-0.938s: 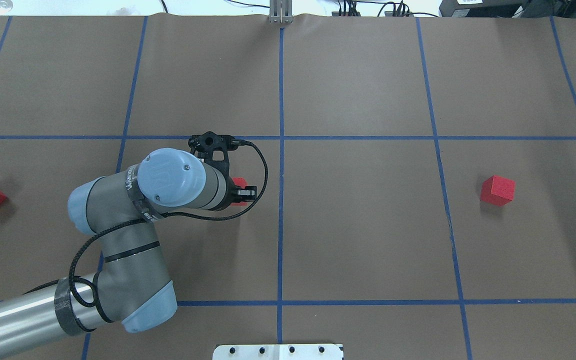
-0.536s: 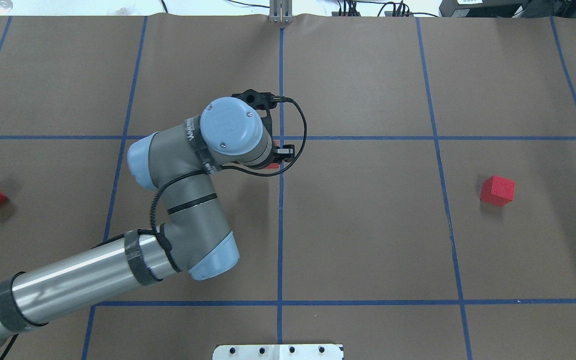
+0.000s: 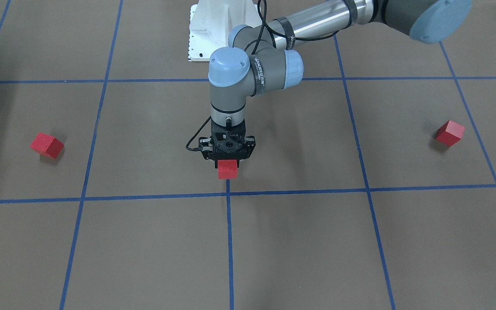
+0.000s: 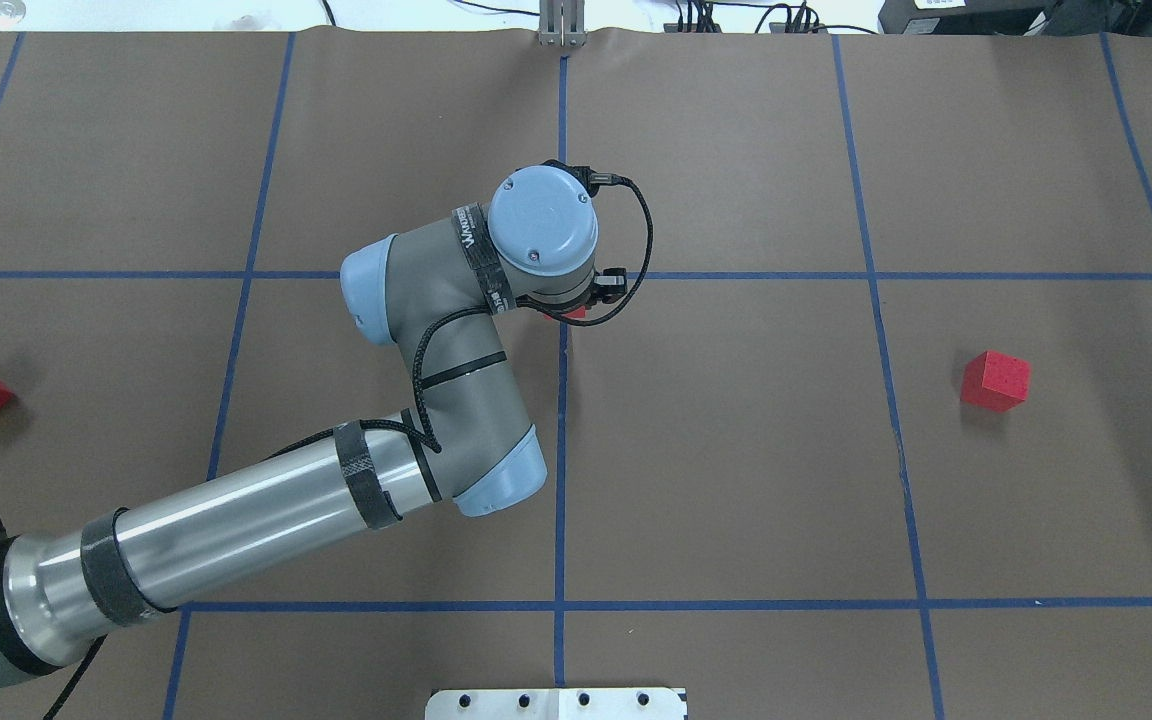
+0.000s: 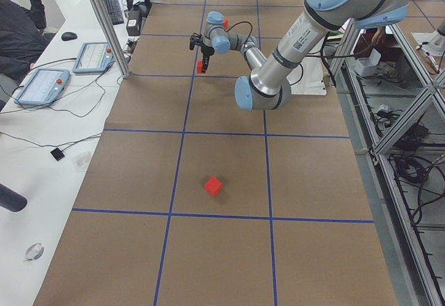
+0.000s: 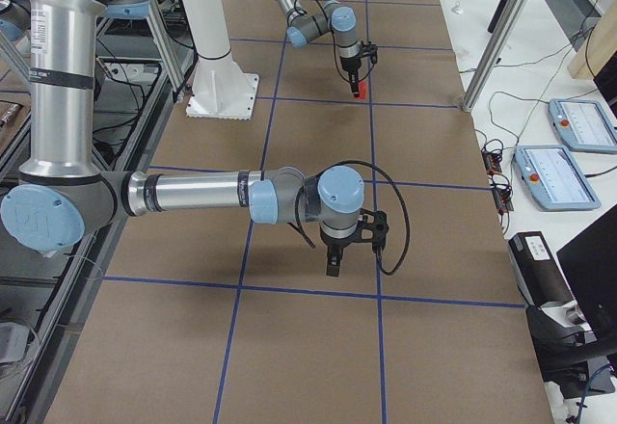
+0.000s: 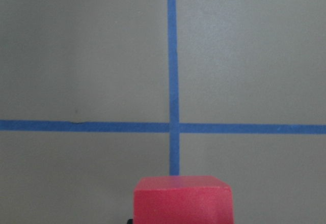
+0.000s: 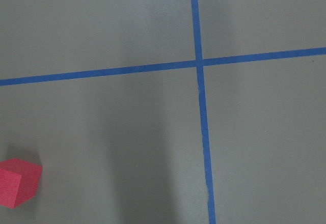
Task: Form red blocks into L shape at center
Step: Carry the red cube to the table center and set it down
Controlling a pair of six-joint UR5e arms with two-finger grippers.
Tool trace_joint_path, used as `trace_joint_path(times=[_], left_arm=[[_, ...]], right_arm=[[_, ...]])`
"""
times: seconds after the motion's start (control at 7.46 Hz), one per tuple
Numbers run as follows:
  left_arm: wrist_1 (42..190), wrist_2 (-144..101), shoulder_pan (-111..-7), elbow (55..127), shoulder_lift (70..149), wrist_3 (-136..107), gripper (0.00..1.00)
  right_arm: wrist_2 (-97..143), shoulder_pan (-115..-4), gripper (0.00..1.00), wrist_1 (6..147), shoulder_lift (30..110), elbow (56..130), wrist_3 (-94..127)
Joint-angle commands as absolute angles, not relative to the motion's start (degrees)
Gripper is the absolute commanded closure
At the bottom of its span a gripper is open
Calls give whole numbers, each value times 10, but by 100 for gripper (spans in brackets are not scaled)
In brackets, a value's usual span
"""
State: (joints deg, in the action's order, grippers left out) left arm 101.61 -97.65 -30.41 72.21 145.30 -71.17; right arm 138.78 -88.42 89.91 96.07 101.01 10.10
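Pinches held red block (image 3: 227, 168) between the fingers of left gripper (image 3: 228, 161), wrist pointing straight down. Positions it over the middle blue tape line (image 3: 229, 241), just on the robot's side of the crossing, within the center (image 3: 252, 181). Has second red block (image 3: 450, 133) well apart on the robot's left and third red block (image 3: 47, 145) well apart on its right, both on the brown floor. Shows right gripper (image 6: 330, 268) only from the side; cannot tell whether spread or pressed together

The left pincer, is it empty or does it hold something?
Holding: the left pincer is shut on a red block, seen at its tip in the front view.
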Motion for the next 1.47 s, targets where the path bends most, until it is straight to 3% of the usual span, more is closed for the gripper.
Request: trace_joint_path(times=[0.0, 0.54, 0.67, 0.94, 1.07, 1.21, 1.34], left_arm=[[1016, -976, -302, 707, 1455, -711, 100], [1017, -977, -294, 703, 1457, -710, 98], [1016, -977, -292, 702, 1456, -709, 87], [1016, -977, -290, 696, 1456, -705, 85], [1015, -976, -290, 695, 1455, -703, 35], [1013, -976, -290, 695, 1455, -703, 0], [1013, -976, -291, 699, 1455, -704, 0]], right_arm=[[1388, -885, 1, 899, 961, 1011, 101], [1388, -884, 1, 899, 961, 1010, 101], [1388, -885, 1, 899, 961, 1010, 101], [1388, -885, 1, 899, 961, 1010, 101], [1388, -885, 1, 899, 961, 1011, 101], [1389, -884, 1, 898, 961, 1012, 102], [1388, -885, 1, 898, 961, 1012, 103]])
